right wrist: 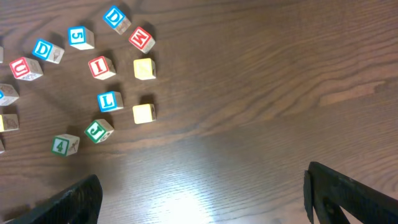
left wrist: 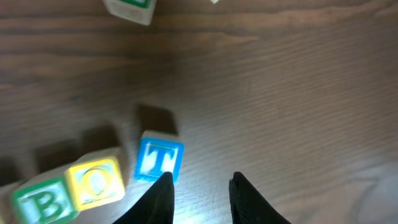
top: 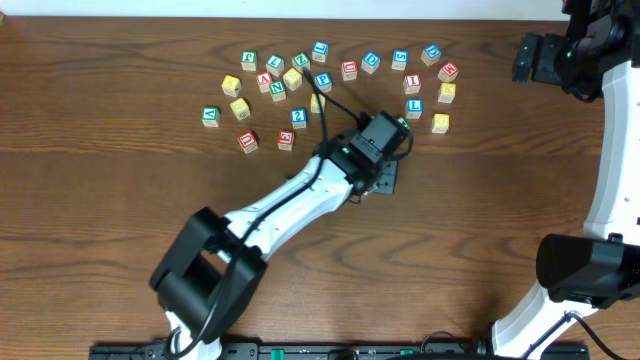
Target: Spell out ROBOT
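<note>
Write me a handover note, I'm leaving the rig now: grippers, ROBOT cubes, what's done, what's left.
Left gripper: jaws apart, empty, one finger beside the T cube.
Right gripper: wide open, empty, away from the cubes.
Done: B cube, O cube and T cube stand in a row.
R and first O: not visible, the arm covers that spot overhead.
Left: confirm them, lift away.

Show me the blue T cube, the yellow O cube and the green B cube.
blue T cube (left wrist: 158,158): left wrist view, on its lettered face.
yellow O cube (left wrist: 96,182): left wrist view, on its lettered face.
green B cube (left wrist: 38,204): left wrist view, on its lettered face.
</note>
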Robot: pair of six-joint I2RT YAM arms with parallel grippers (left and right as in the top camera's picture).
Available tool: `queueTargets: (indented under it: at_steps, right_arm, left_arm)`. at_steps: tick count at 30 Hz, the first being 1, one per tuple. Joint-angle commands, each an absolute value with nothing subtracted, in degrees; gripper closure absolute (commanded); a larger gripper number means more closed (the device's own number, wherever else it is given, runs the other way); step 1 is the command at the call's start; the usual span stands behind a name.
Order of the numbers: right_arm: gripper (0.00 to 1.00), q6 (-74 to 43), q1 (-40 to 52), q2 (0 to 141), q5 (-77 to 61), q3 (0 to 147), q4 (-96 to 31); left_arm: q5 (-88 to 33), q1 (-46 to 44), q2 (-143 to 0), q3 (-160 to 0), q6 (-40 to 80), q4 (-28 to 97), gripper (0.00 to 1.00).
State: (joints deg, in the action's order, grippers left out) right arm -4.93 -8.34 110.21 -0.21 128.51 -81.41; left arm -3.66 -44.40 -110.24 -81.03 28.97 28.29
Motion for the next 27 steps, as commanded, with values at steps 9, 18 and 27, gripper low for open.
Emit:
queueTargets:
  at_steps: [9,18,27]
  right_arm:
    - [0.01,-4.2,-8.5,110.2,-0.2,128.4,-81.5]
    - [0.01,-4.2,-8.5,110.2,-0.2,128.4,-81.5]
    - [0.01,-4.2,-8.5,110.2,-0.2,128.4,-81.5]
  left_arm:
    - [-1.5,-48.3,-115.7,-81.7,31.7,28.4,0.71]
    - [2.4,-48.2,-117.6,-81.7,34.0,25.9,0.72]
    - [4.6,-46.9,-119.7,-81.7,35.4,21.1,0.71]
